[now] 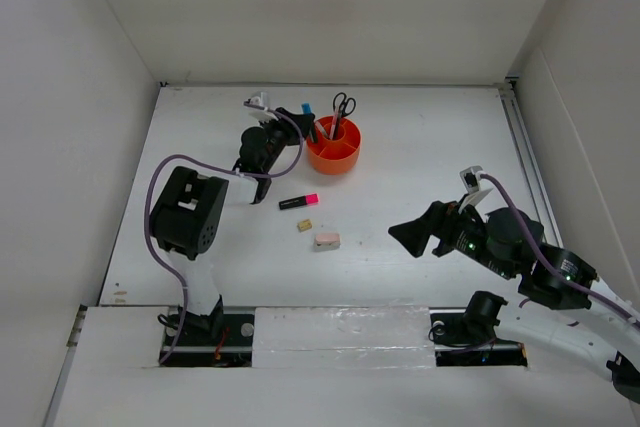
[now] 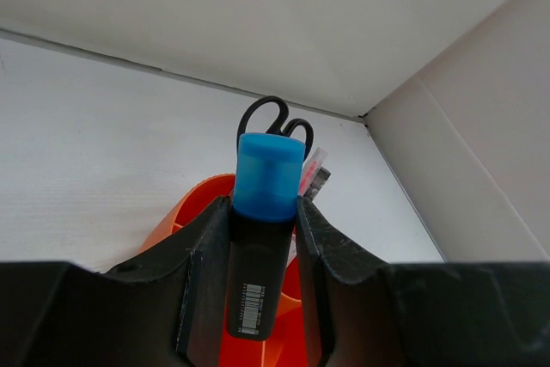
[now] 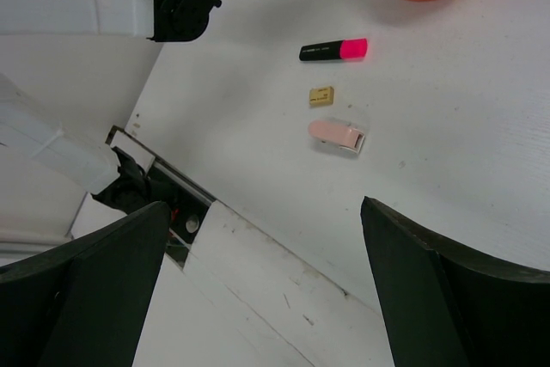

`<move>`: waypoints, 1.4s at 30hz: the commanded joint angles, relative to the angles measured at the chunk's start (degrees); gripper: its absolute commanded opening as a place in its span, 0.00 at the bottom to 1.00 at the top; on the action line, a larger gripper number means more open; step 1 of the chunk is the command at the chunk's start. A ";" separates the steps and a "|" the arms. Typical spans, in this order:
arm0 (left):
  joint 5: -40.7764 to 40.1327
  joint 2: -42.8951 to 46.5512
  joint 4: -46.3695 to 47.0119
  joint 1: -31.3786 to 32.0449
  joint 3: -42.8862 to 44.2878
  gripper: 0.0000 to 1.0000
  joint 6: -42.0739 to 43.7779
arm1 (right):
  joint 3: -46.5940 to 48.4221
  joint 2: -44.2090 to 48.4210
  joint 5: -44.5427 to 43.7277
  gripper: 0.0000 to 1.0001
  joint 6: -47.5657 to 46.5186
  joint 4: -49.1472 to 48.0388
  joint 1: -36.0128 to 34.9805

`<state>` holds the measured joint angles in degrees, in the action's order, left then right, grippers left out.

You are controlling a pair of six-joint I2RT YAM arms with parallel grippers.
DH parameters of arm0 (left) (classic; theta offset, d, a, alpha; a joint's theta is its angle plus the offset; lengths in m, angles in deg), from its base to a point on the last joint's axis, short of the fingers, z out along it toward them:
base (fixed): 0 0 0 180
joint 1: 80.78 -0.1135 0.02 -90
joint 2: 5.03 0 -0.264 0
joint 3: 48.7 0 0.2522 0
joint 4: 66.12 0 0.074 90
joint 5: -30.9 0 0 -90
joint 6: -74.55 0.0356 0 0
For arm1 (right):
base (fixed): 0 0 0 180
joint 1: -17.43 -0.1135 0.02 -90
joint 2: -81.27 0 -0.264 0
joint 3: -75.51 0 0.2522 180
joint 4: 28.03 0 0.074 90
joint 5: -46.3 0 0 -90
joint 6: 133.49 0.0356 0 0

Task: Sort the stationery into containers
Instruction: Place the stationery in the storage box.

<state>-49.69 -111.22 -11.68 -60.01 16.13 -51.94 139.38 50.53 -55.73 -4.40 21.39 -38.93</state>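
My left gripper (image 1: 296, 119) is shut on the blue-capped black highlighter (image 2: 261, 229), held over the near left rim of the round orange organiser (image 1: 335, 145); the cap (image 1: 307, 107) points up. The black-handled scissors (image 1: 342, 107) stand in the organiser, with a pink-red pencil (image 2: 312, 166) beside them. The pink-capped highlighter (image 1: 298, 201), a small tan eraser (image 1: 304, 226) and a larger pinkish stapler (image 1: 326, 241) lie on the table. They also show in the right wrist view: highlighter (image 3: 333, 50), tan eraser (image 3: 320, 95), pinkish stapler (image 3: 336, 135). My right gripper (image 1: 410, 237) is open and empty, right of the eraser and stapler.
White walls enclose the table (image 1: 430, 177) at the back and both sides. The left arm's body (image 1: 190, 212) and purple cable (image 1: 160, 172) stand left of the loose items. A metal rail (image 1: 525, 147) runs along the right edge.
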 commanded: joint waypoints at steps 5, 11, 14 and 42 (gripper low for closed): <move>1.05 -0.95 6.33 -0.03 -0.62 0.00 -1.30 | 1.13 0.95 -0.01 0.98 0.37 -0.06 -0.42; 1.58 -1.47 5.80 -0.03 0.44 0.00 -1.30 | 1.13 1.47 -0.01 0.98 0.37 0.46 -0.42; 2.10 -2.00 5.80 -0.03 0.44 0.00 -1.82 | 1.13 1.47 -0.01 0.98 0.37 0.46 -0.42; 2.63 -2.00 6.41 -0.03 0.44 0.00 -2.36 | 1.13 1.47 1.05 0.98 0.37 -0.06 -0.42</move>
<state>-48.48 -113.34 -10.17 -60.01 16.06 -53.82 139.38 51.62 -55.67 -4.38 22.61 -38.91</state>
